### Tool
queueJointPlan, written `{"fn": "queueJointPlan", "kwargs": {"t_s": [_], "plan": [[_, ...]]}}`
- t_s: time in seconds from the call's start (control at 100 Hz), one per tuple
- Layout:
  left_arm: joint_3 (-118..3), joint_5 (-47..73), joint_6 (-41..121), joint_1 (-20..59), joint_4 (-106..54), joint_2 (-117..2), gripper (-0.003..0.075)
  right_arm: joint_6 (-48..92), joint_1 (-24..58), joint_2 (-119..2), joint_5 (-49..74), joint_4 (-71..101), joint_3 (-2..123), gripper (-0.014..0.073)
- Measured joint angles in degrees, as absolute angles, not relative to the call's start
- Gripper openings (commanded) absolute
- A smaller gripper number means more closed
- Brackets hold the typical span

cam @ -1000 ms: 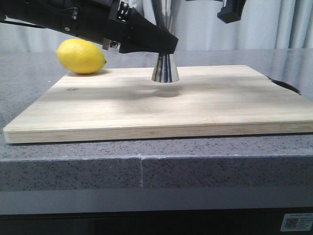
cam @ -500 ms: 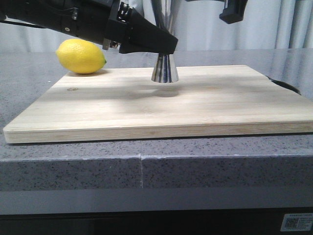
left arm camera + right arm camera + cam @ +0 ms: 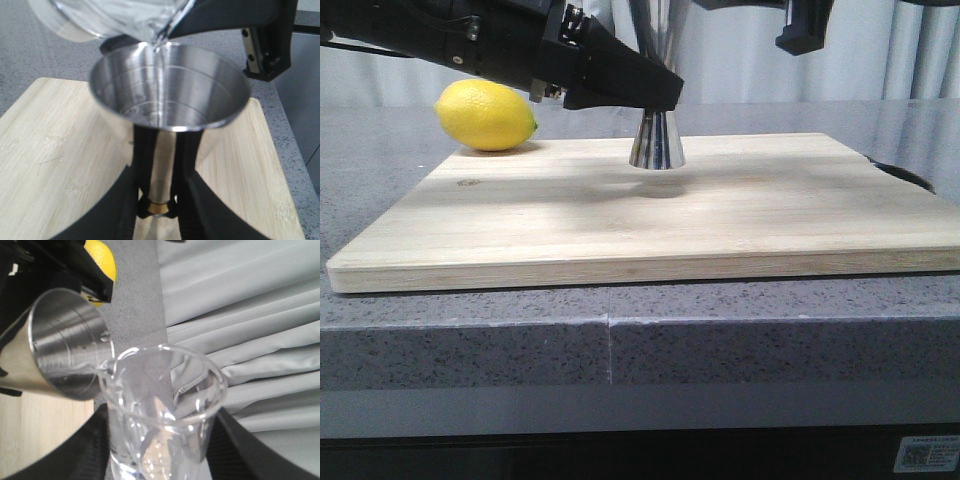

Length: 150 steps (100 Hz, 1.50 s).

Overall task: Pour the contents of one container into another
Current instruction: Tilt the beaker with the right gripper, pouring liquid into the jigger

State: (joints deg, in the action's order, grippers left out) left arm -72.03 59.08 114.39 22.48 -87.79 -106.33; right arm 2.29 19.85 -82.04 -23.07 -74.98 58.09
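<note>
The steel jigger [image 3: 657, 140] is held upright a little above the wooden board [image 3: 620, 220], and my left gripper [image 3: 655, 100] is shut on its narrow waist. In the left wrist view the black fingers [image 3: 145, 165] clamp the jigger [image 3: 170, 90] just above the gold band [image 3: 159, 206]. The clear glass beaker [image 3: 120, 15] is tilted over the jigger's rim, and a thin stream of clear liquid [image 3: 160, 65] runs from its lip into the cup. My right gripper [image 3: 160, 450] is shut on the beaker [image 3: 160, 410], its lip touching the jigger [image 3: 60, 350]. The right gripper [image 3: 805, 25] hangs high at the back.
A yellow lemon [image 3: 485, 115] lies on the grey stone counter [image 3: 720, 350] behind the board's far left corner. A black thing lies on the counter by the board's right end. Grey curtains hang behind the table.
The right gripper has shifted slightly to the right in the front view. The left arm and the jigger have stayed put.
</note>
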Motion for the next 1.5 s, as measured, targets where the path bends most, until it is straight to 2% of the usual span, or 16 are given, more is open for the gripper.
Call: {"fn": "queueJointPlan", "kwargs": {"t_s": [1.5], "plan": [[-72.0,59.0,114.4,22.5,-87.8,-106.3,0.0093,2.3,19.8,-82.0,-21.9,-78.8,59.5,0.0195]]}}
